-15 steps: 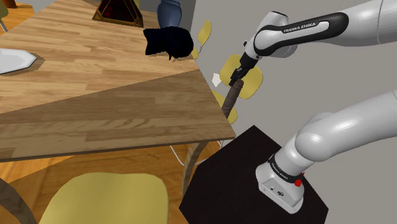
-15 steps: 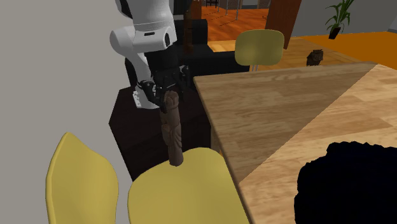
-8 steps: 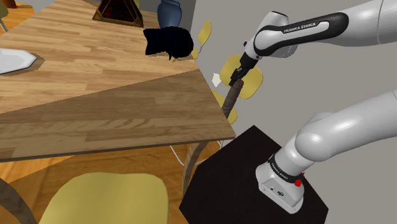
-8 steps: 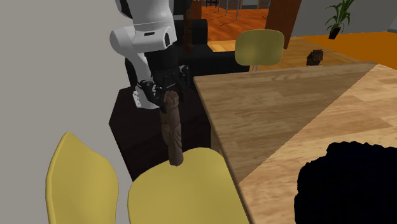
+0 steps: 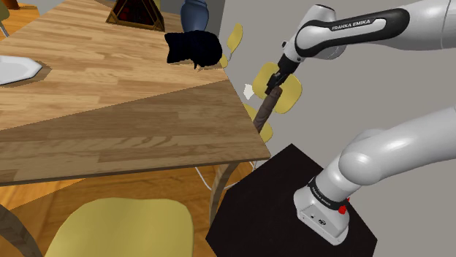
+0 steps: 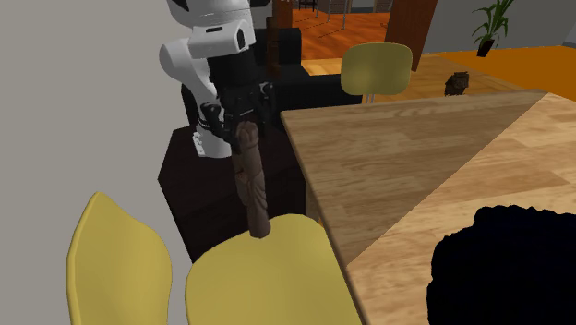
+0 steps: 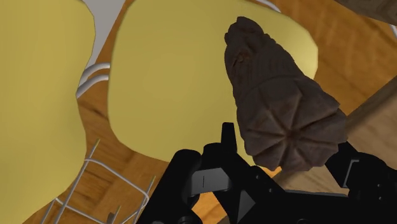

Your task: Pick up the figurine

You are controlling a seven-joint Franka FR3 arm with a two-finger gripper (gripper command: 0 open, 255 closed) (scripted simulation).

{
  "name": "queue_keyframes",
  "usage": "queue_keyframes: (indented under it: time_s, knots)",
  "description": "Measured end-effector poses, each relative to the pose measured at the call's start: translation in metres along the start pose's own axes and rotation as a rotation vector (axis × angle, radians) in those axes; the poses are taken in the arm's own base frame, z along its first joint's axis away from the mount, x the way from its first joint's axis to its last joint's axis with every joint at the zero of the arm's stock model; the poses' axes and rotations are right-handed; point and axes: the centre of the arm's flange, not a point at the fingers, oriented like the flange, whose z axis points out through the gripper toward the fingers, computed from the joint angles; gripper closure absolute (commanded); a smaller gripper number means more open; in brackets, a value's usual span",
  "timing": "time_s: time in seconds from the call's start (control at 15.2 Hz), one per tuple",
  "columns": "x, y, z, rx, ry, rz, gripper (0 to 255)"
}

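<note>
Off the table's corner: long brown carved figurine, tilted, its lower end over the seat below.
Gripper: all-black two-finger gripper, clamped on the figurine's upper end.
Below: yellow moulded chair.
Alongside: wooden plank table, just beside the figurine.
On table: black lumpy shape, well apart.

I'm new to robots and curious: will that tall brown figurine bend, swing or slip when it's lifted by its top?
The figurine looks carved and rigid, so it probably won't bend. It is long and the gripper clasps only its top end, so it may swing or tilt. Its ridged surface likely helps grip.
</note>
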Motion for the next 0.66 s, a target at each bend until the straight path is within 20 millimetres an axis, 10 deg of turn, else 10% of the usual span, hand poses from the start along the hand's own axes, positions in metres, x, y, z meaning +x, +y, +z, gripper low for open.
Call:
queue_keyframes:
  time_s: [0.66]
  knots:
    - [0.007, -0.001, -0.050, 0.000, 0.000, 0.000, 255]
